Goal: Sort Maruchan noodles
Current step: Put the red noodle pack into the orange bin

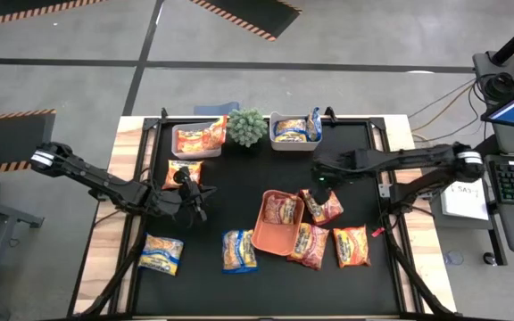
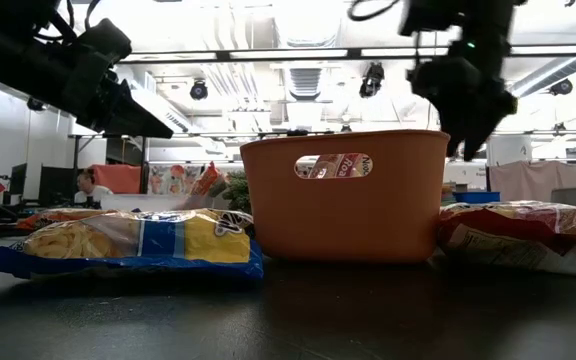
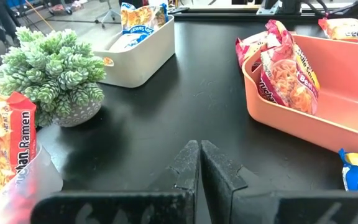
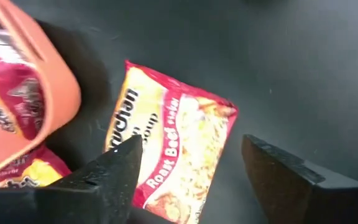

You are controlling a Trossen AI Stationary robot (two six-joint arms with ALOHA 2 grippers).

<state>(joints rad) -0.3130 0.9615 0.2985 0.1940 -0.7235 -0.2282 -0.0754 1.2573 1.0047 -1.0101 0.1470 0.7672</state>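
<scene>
The right gripper (image 4: pixel 188 171) hovers with fingers spread wide, grasping nothing, directly above a dark red Roast Beef ramen packet (image 4: pixel 173 137) lying flat on the black tabletop (image 1: pixel 239 192) just beside the orange tray (image 1: pixel 277 223). Left of the tray, the left gripper (image 3: pixel 199 165) waits, fingers clenched.

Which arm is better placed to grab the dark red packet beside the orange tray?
Right. Its claw hangs open directly over the dark red flat plastic Roast Beef ramen packet beside the orange plastic tray. The left claw is shut, farther off across the table.
</scene>
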